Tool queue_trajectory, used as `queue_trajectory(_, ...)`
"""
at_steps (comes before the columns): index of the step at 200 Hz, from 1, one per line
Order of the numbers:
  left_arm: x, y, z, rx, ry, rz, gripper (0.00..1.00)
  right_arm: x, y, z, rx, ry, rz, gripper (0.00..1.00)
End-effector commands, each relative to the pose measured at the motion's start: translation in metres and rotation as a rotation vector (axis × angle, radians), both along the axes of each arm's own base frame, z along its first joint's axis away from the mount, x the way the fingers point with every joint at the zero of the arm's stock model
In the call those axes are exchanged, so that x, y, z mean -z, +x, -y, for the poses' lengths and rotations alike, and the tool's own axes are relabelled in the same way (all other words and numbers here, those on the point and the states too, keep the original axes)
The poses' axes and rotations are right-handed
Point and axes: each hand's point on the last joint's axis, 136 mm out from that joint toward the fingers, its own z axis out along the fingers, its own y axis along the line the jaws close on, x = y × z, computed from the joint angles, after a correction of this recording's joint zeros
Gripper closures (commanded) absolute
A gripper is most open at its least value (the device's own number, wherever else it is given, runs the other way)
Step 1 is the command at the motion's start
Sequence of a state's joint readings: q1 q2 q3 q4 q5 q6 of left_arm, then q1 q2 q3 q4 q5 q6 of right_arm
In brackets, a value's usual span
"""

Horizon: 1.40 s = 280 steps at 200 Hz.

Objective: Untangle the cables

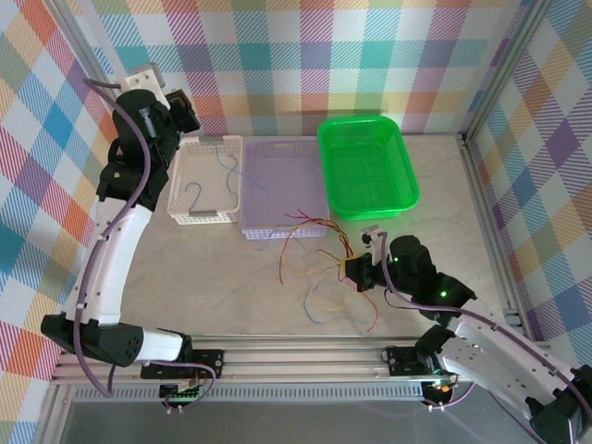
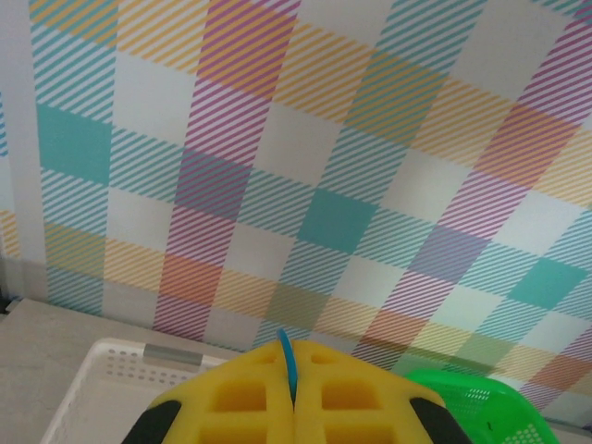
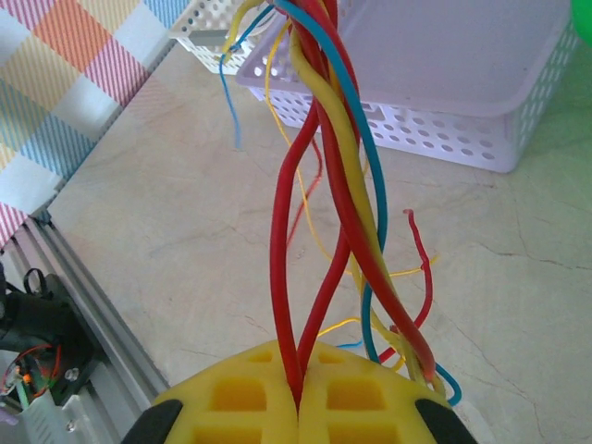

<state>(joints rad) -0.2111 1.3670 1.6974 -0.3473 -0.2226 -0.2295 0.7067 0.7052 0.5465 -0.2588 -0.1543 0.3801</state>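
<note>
**Top external view.** The left gripper [image 1: 185,116] is held high by the patterned wall, with the white basket [image 1: 205,218] below it (thin blue strands are seen inside). The right gripper [image 1: 356,270] is set low over the table [image 1: 203,277]. The cables [image 1: 314,242] are spread just ahead of and beside it, reaching to the lilac basket [image 1: 287,176].

**Left wrist view.** The left gripper [image 2: 294,351] is clenched on a blue cable [image 2: 288,365], whose short end protrudes between the pads.

**Right wrist view.** The right gripper [image 3: 298,393] is clamped on a red cable [image 3: 280,277], which is twisted with yellow and blue strands running forward from the fingers.
</note>
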Motion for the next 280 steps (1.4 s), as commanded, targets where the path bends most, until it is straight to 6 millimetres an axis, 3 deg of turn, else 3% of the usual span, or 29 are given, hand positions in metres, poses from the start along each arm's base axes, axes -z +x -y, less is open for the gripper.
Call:
queue_trajectory(1, -0.002, 0.011, -0.003, -0.003, -0.028, 0.029, 1.0, -0.023, -0.005, -0.002, -0.034, 0.029, 0.039, 1.0)
queue_trajectory(36, 0.013, 0.027, -0.006, -0.017, -0.024, -0.005, 1.0, -0.03, -0.007, -0.001, -0.04, 0.038, 0.048, 1.0)
queue_trajectory(42, 0.005, 0.029, -0.006, -0.021, -0.031, 0.029, 1.0, -0.03, -0.008, -0.002, -0.043, 0.039, 0.047, 1.0)
queue_trajectory(98, 0.016, 0.039, -0.014, -0.041, -0.036, 0.003, 1.0, -0.031, -0.009, -0.004, -0.055, 0.044, 0.039, 1.0)
queue_trajectory(156, 0.07, 0.058, -0.02, -0.09, -0.001, -0.096, 1.0, -0.037, -0.009, -0.005, -0.062, 0.049, 0.042, 1.0)
queue_trajectory(203, 0.102, 0.071, -0.03, -0.149, 0.052, -0.161, 1.0, -0.044, -0.01, -0.005, -0.069, 0.051, 0.05, 1.0)
queue_trajectory(280, 0.188, 0.087, -0.023, -0.141, 0.022, -0.334, 1.0, -0.054, -0.012, -0.006, -0.075, 0.068, 0.061, 1.0)
